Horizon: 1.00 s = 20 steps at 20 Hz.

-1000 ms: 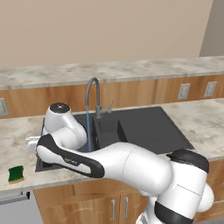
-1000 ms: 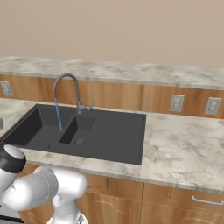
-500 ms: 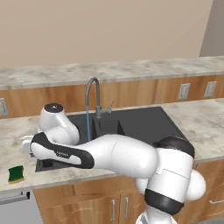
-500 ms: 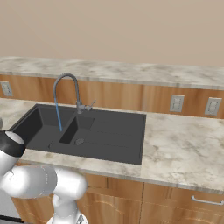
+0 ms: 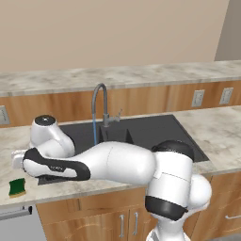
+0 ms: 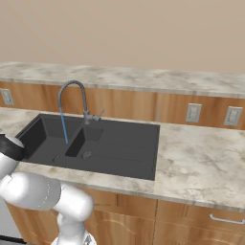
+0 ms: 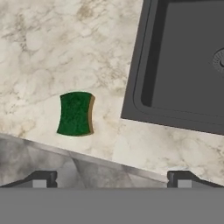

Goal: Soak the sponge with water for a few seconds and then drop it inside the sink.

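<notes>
Wide apart stand the two finger tips of the claw [image 7: 112, 177] at the bottom of the hand view, with nothing between them; it hangs above the marbled desk [image 7: 52, 48] and holds nothing. Ahead of the tips in that view the sponge [image 7: 75, 113] lies flat on the desk with its green face up and a thin yellow edge showing along one side, apart from the claw and just beside the outer corner of the black sink [image 7: 175, 74], not touching it. Part of a round drain [image 7: 218, 60] shows at the edge of the basin. From the left base view the white arm [image 5: 113, 162] reaches low across the front of the sink [image 5: 155, 129] toward the left end of the desk [image 5: 221, 122], and the sponge [image 5: 18, 187] sits near the desk's front edge, left of the sink and below the hand. A thin blue stream of water [image 5: 95, 131] falls straight from the curved tap [image 5: 100, 101] into the basin. From the right base view the sink [image 6: 124, 148] shows a large basin, a smaller one and a flat drainboard, with the water [image 6: 63, 127] running from the tap [image 6: 72, 98] into the large basin.
</notes>
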Available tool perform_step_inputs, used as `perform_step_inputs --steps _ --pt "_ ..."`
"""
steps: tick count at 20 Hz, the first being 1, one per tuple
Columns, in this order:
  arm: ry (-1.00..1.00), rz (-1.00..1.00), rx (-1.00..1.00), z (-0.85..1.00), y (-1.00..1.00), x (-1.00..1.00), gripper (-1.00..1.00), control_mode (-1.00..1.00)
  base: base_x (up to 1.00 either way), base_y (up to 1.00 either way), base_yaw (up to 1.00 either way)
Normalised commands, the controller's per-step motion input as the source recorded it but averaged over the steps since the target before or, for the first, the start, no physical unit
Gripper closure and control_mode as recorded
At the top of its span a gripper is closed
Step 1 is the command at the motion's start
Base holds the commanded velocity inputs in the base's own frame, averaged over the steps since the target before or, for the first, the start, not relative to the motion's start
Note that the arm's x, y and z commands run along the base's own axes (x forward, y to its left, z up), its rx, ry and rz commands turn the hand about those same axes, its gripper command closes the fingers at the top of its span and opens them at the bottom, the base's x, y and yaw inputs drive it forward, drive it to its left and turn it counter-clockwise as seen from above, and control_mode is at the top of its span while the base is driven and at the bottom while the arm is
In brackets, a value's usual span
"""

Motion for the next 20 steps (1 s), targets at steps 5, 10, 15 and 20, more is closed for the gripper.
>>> perform_step_inputs --steps 5,10,15,20 --pt "-0.05 0.00 -0.06 -0.02 0.28 0.00 -1.00 -1.00 0.00 0.00 0.00" --pt "-0.01 0.00 0.00 -0.12 0.03 0.07 -1.00 -1.00 0.00 0.00 0.00" --pt "0.00 0.00 0.00 -0.23 0.00 0.03 -1.00 -1.00 0.00 0.00 0.00" --pt "-0.01 0.00 0.00 -0.43 0.00 0.10 -1.00 -1.00 0.00 0.00 0.00"
